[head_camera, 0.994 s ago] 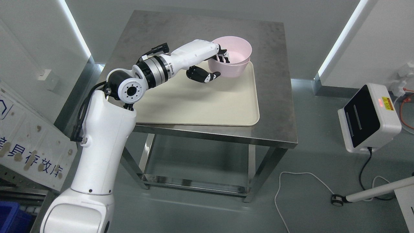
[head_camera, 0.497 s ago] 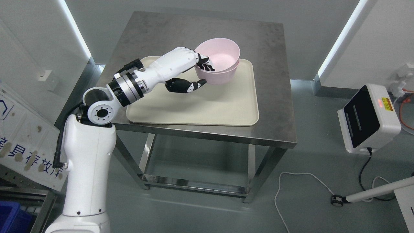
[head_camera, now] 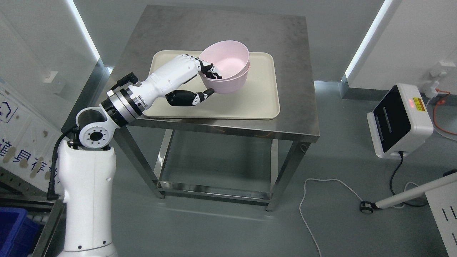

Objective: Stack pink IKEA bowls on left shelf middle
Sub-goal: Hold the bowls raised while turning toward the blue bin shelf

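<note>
Two pink bowls (head_camera: 228, 67), nested one inside the other, hang tilted above the cream tray (head_camera: 250, 103) on the steel table (head_camera: 292, 64). My left hand (head_camera: 207, 80) is shut on the bowls' near rim, with black fingers (head_camera: 210, 71) hooked inside the top bowl and the thumb pressing under the outer wall. The white left arm rises from the lower left. My right hand is out of view. The shelf is only partly in view.
A white box-shaped device (head_camera: 398, 121) with a dark screen stands on the floor at the right, with cables (head_camera: 321, 189) trailing beside it. A blue crate (head_camera: 14, 228) and a printed white panel (head_camera: 21, 142) sit at the left edge.
My left hand has lifted the nested bowls off the tray's far corner and carried them left and nearer. The arm has drawn back. The camera has shifted a little.
</note>
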